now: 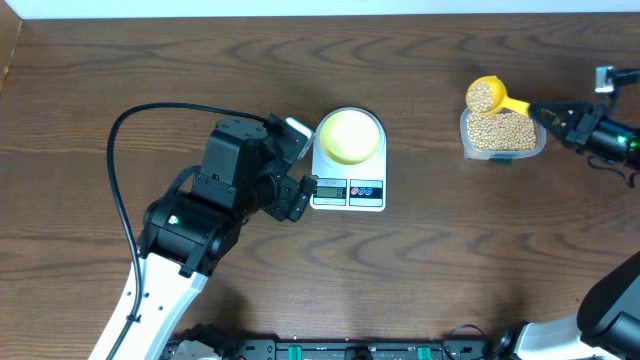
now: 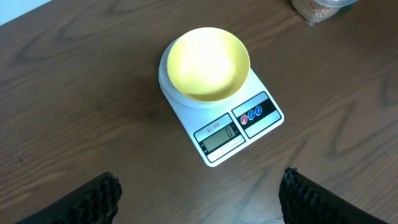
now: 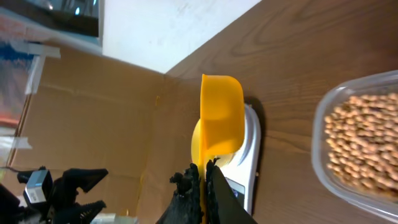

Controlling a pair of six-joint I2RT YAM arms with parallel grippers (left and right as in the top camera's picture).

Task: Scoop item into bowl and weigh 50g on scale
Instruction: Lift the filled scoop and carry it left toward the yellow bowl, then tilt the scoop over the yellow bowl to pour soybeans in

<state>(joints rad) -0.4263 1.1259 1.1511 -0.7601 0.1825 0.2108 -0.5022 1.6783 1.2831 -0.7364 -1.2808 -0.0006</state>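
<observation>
table (image 1: pixel 200 70): dark brown, wavy wood grain | bowl (image 2: pixel 208 62): pale yellow, whitish rim | scale (image 2: pixel 186 109): white | display (image 2: pixel 217 134): grey | buttons (image 2: pixel 252 114): red and blue | beans (image 1: pixel 503 131): beige-tan | scoop (image 3: pixel 221 118): bright yellow | tub (image 3: pixel 323 118): clear

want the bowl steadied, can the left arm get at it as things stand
Probably yes: the left gripper is open just beside the scale, and the bowl on it is uncovered, nothing between.

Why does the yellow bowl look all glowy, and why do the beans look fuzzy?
Left wrist view: bright light washes the inside of the bowl pale, so no detail shows there. Overhead view: the same pale glow on it. Right wrist view: the beans look soft and smeared, while the scoop looks sharper.
</observation>
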